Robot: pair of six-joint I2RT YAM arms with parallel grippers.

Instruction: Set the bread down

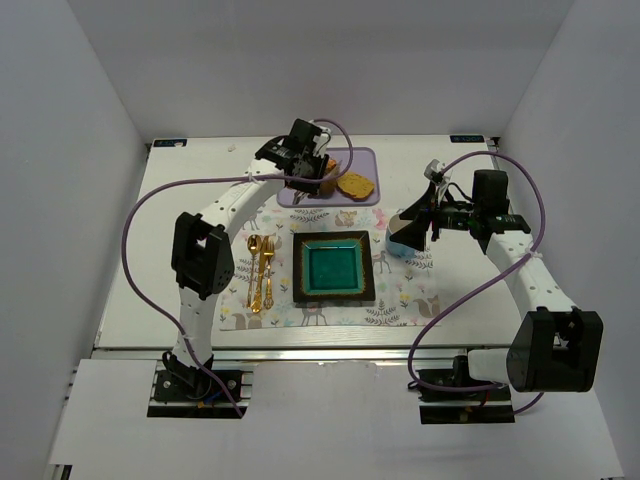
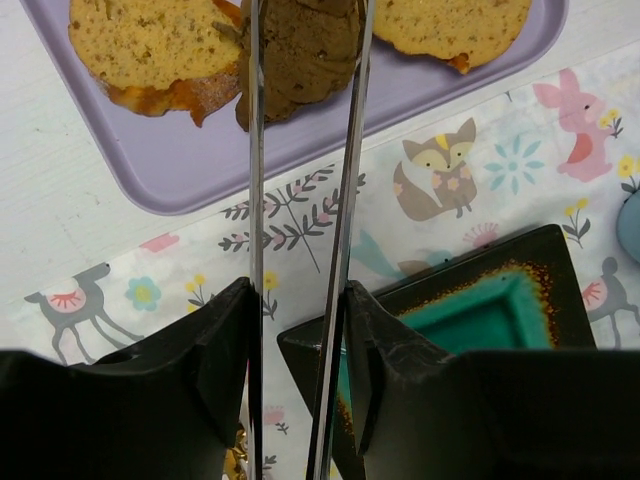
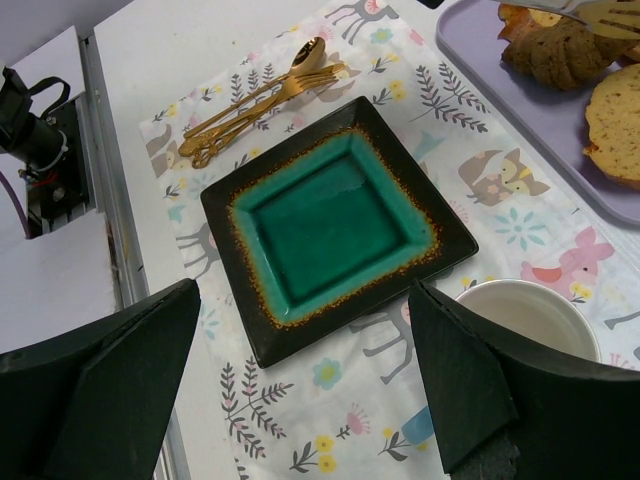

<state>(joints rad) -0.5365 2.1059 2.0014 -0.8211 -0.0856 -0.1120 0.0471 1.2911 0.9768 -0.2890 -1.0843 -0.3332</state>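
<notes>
While my left gripper (image 2: pixel 298 300) is clenched on the metal tongs (image 2: pixel 255 150), whose tips straight ahead pinch the dark bread roll (image 2: pixel 300 60) at the purple tray (image 2: pixel 200 170), I judge pick-up underway: next, lift and draw back over the green plate (image 2: pixel 540 260) beneath my fingers.

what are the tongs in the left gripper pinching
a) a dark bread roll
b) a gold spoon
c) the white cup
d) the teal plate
a: the left wrist view shows the tongs, held by the left gripper, closing on a dark bread roll at the purple tray.
</notes>
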